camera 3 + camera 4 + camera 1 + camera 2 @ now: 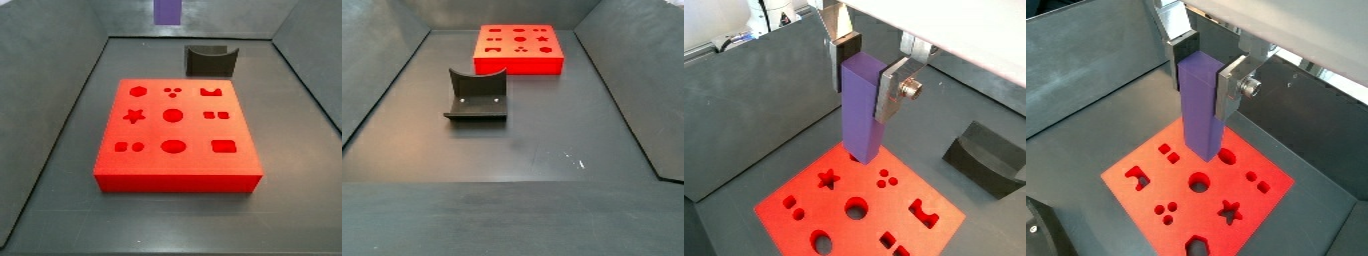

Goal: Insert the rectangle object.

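Here the hand (pixel 869 82) is clamped on the rectangle object (pixel 862 108), whose upper part sits between the two silver fingers (pixel 895 90) in both wrist views. The bar's long axis runs straight down from the hand, so its free lower end is the part nearest the work below.

Beneath that lower end lies the red block (pixel 1176 200), flat on the dark tabletop (pixel 1093 120), its top face cut with star, round and angular openings. The bar hangs clear above the block, not touching it; in one wrist view its tip appears over the block's edge region, partly covering the hexagonal opening. In a side view only the bar's lower end (pixel 166 11) shows at the frame's upper edge, well above the red block (pixel 174 150).

Judged from the task, the coming move turns on bringing the vertical bar over the rectangular slot (pixel 223 146) before lowering.

Farther from the hand, beyond the block, stands the dark grey curved holder (pixel 989 156), empty.
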Tool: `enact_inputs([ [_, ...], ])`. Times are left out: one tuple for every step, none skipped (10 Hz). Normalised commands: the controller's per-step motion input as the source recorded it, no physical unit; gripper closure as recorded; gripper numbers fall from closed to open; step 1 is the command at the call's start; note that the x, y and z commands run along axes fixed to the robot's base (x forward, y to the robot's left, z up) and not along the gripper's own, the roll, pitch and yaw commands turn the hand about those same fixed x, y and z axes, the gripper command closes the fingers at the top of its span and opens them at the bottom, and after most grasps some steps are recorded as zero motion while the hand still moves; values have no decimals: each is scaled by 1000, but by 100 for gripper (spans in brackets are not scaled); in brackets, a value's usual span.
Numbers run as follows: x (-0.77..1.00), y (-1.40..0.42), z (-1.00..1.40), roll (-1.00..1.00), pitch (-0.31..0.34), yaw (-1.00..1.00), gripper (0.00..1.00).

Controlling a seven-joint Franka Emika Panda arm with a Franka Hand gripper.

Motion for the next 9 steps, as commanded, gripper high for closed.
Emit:
enact_inputs([
  [446,-131,-389,-71,26,0,100],
  [657,-326,-500,0,0,-3,100],
  [726,-586,-557,71,0,0,100],
  [797,-646,-574,123,0,0,100],
  [800,-614,-569,216,0,0,100],
  [811,-537,-549,296,0,0,100],
  [806,-483,-563,310,0,9,100],
  [906,-383,-471,170,0,51,100],
  [957,-334,-320,90,0,77,100],
])
